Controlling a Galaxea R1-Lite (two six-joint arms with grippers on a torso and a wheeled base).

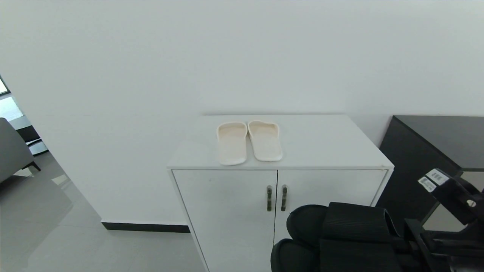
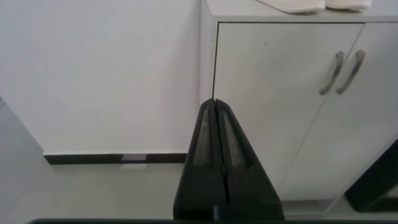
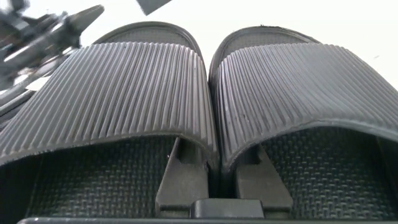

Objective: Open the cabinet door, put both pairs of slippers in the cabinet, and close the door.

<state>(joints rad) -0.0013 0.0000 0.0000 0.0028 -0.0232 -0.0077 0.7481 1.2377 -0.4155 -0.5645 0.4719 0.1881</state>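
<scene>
A white cabinet (image 1: 325, 145) stands against the wall with both doors shut; its two metal handles (image 1: 276, 197) meet at the middle. A cream pair of slippers (image 1: 248, 141) lies side by side on its top. In front of the right door, low down, my right gripper (image 3: 217, 155) is shut on a black pair of slippers (image 1: 340, 234), its fingers (image 3: 180, 180) reaching under the ribbed straps (image 3: 143, 93) and pinching the two inner edges together. My left gripper (image 2: 214, 106) is shut and holds nothing. It hangs before the cabinet's left door (image 2: 273, 93), left of the handles (image 2: 342, 71).
A black piece of furniture (image 1: 435, 139) stands close against the cabinet's right side. A grey chair (image 1: 11, 151) is far off to the left. Grey tiled floor (image 1: 75, 234) lies open to the left of the cabinet, with a black baseboard (image 1: 145, 227) along the white wall.
</scene>
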